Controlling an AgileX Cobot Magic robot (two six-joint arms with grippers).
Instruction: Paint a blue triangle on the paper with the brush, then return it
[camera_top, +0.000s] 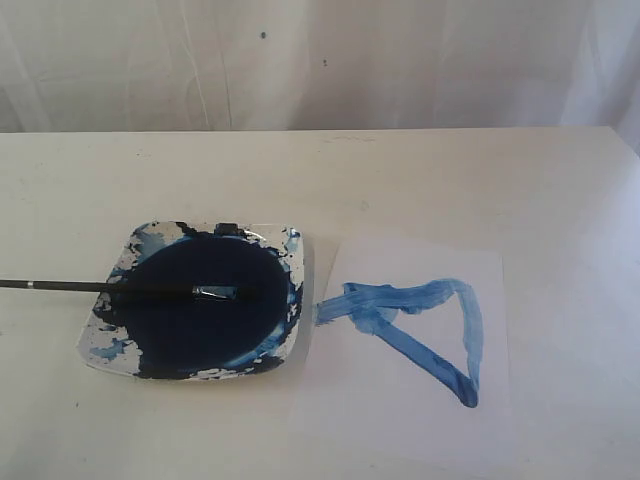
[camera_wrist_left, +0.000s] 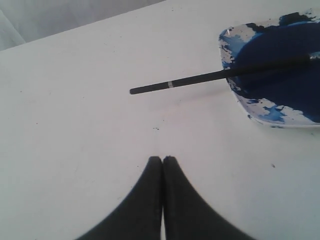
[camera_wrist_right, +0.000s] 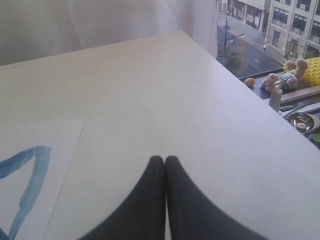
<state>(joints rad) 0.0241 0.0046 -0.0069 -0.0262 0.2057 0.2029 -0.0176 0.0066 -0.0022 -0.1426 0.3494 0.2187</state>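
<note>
The brush (camera_wrist_left: 200, 78) is laid across the dish (camera_wrist_left: 272, 118), apart from the closed, empty left claw (camera_wrist_left: 162, 159); right claw (camera_wrist_right: 164, 158) likewise closed.

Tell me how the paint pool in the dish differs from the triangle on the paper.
The paint pool is dark navy; the blue triangle is lighter, uneven blue. The paint pool is a filled round patch, the blue triangle an outline of strokes. The brush lies across the paint pool, not the blue triangle. Both are blue paint.
</note>
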